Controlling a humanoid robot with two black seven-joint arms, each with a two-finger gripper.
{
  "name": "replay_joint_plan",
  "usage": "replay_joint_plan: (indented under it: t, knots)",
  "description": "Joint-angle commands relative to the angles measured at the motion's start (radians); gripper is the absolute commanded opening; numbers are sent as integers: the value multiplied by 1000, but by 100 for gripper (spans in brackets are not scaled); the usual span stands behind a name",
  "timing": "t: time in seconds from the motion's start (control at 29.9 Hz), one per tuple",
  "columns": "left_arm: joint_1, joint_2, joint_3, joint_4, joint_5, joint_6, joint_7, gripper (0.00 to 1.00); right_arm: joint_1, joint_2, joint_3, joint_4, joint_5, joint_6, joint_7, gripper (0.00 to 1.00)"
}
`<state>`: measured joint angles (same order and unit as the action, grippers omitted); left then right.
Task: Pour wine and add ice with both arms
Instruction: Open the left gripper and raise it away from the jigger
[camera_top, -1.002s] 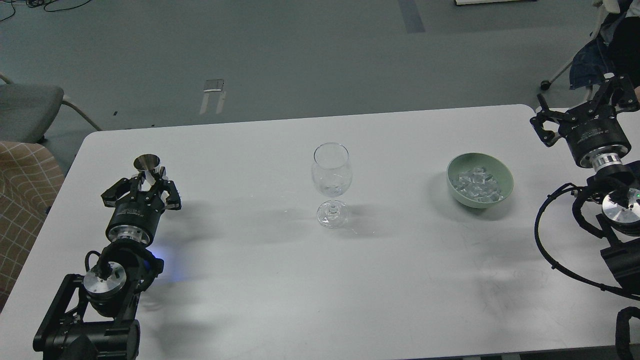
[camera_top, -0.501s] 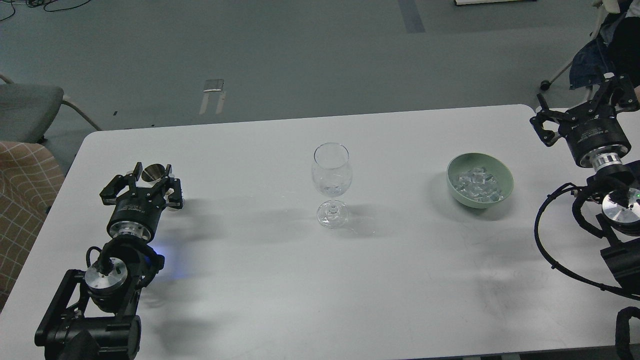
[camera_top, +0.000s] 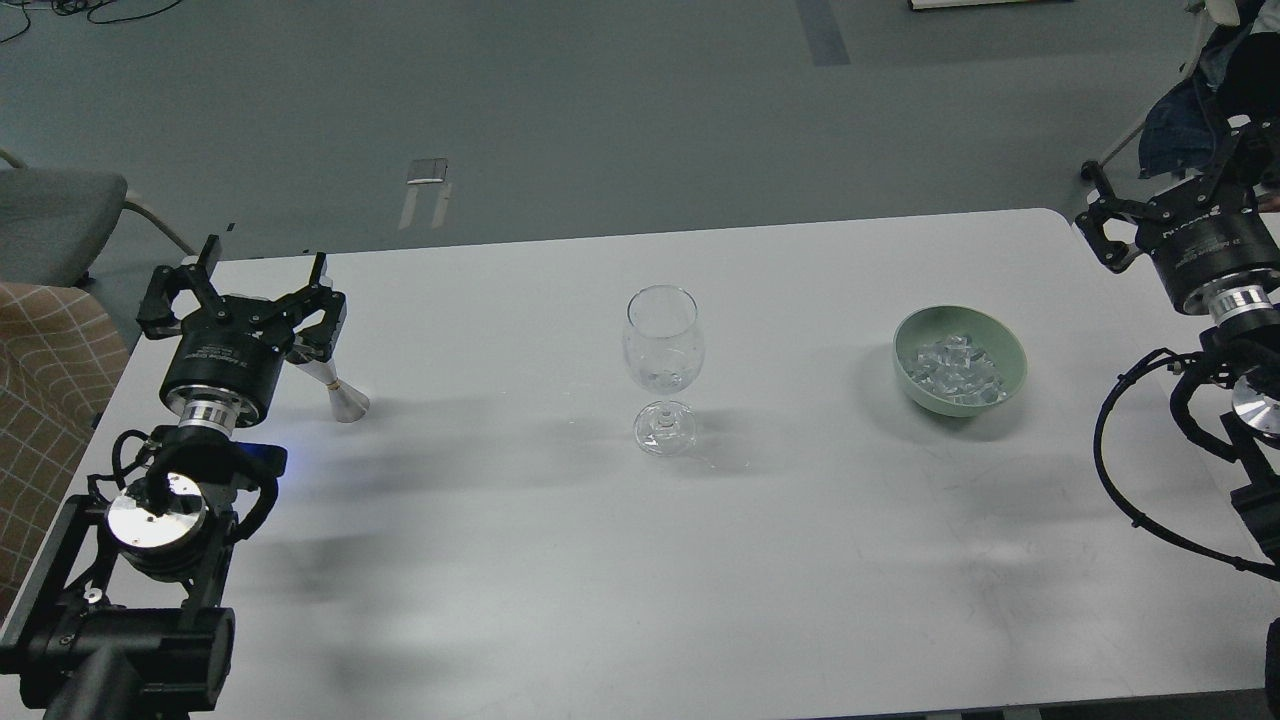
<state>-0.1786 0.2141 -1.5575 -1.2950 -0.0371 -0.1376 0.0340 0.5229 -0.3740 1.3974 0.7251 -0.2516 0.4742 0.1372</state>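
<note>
We see a white worktop (camera_top: 560, 560) with a clear wine glass (camera_top: 663, 368) standing upright near its middle. A trace of colourless liquid, the wine (camera_top: 660, 380), seems to sit low in the bowl of the glass, but it is barely visible and we cannot judge its level. To the right of the glass, well apart from it, a pale green bowl (camera_top: 1005, 350) holds a heap of small clear ice (camera_top: 952, 368) cubes. On the left side of the worktop a small metal cup (camera_top: 340, 392) with a flared foot stands just beside our left tool (camera_top: 258, 285); the tool body hides the cup's upper part. Our left tool hangs above the far left edge of the worktop with its black prongs spread wide and nothing between them; it is above and just left of the metal cup, and we cannot tell whether one prong touches the cup. Our right tool (camera_top: 1165, 170) is raised beyond the far right corner of the worktop, well apart from the green bowl, prongs splayed wide and holding nothing. Both arms show silver joint caps and looping black cables. A grey chair (camera_top: 60, 215) stands on the floor past the left corner.
</note>
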Motion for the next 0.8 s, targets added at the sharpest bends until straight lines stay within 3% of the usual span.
replay_joint_plan:
  t: [0.0,0.17,0.27,0.47,0.77]
  knots:
    - [-45,79,5,-12,23,9,6,97,9,-54,-6,28,-73,-6,1,100]
    - [-180,235,152,-7,205,62,6,97,35,-109,-6,31,-242,-5,-1,100]
    - [-216,249,238,-18,323,64,-3,97,49,-170,-21,28,-316,-6,-8,100]
    - [-255,223,243,-24,345,139,14,98,90,-238,-80,62,-440,-6,-7,100]
    - [-237,199,171,-130,345,125,26,97,151,-287,-116,184,-768,-54,-10,100]
